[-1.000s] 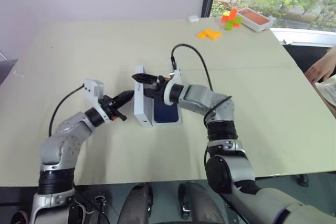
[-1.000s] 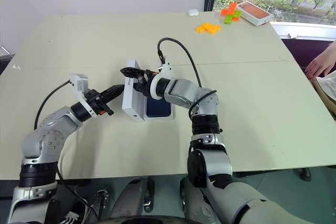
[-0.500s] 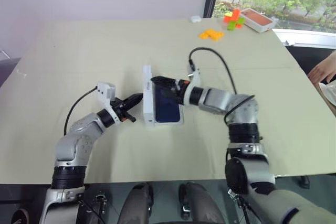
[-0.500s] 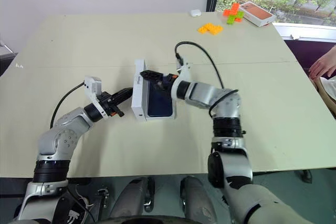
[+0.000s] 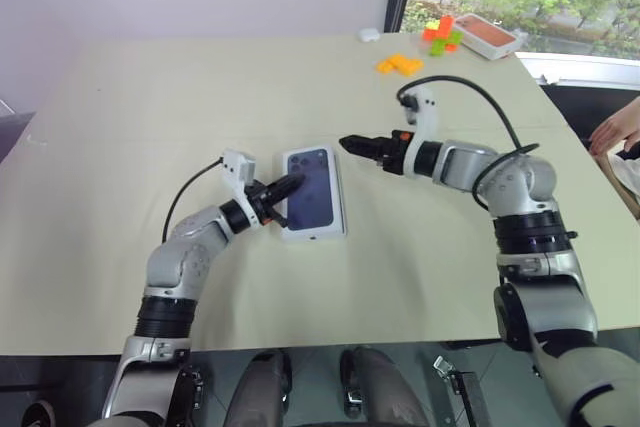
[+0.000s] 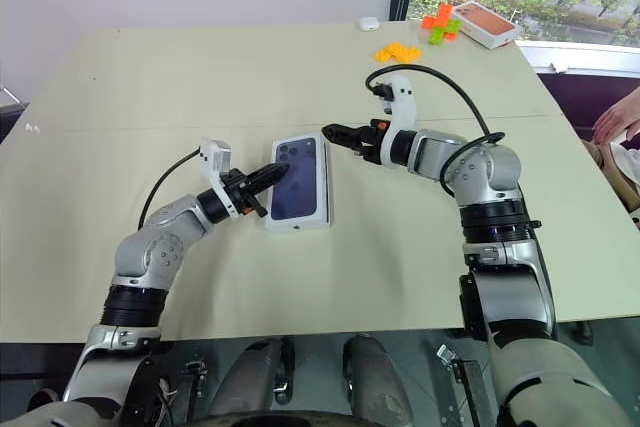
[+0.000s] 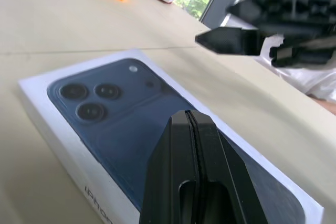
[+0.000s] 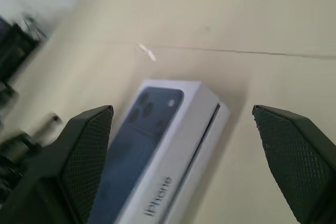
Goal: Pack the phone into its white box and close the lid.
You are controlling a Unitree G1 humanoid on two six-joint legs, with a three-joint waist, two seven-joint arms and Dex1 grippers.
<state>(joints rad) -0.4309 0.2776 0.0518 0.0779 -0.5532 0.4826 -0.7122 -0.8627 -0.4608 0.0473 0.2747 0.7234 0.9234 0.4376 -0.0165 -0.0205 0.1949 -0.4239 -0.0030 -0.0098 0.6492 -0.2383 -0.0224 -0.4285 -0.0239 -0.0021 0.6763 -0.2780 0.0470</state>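
- The left end effector (image 5: 290, 184) is squeezed tight shut and holds nothing. Its tip rests on, or just over, the left edge of the lid (image 5: 318, 199); I cannot tell if it really touches.
- The lid lies flat on the bench (image 5: 150, 97), picture side up. You can see the dark blue phone picture with its three round camera rings.
- The white box (image 8: 197, 140) sits under the lid. A thin dark line along the side shows where the two meet. The box looks closed.
- The phone itself is hidden, so I cannot tell where it is.
- The right end effector (image 5: 350, 143) is spread wide and holds nothing. It hangs in the air just past the far right corner of the lid and does not touch it. It points toward the left.
- Far away by the window lie some orange blocks (image 5: 399, 65) and a flat red and white case (image 5: 485, 36).
- A person's hand (image 5: 612, 133) rests at the right edge of the bench.
- What is new: a second ago the lid stood up on its long edge, and the dark blue inside showed beside it. Now it lies flat on top.
- The right end effector was over the box then. It has pulled away to the right.
- The left end effector has moved right, onto the lid's edge.
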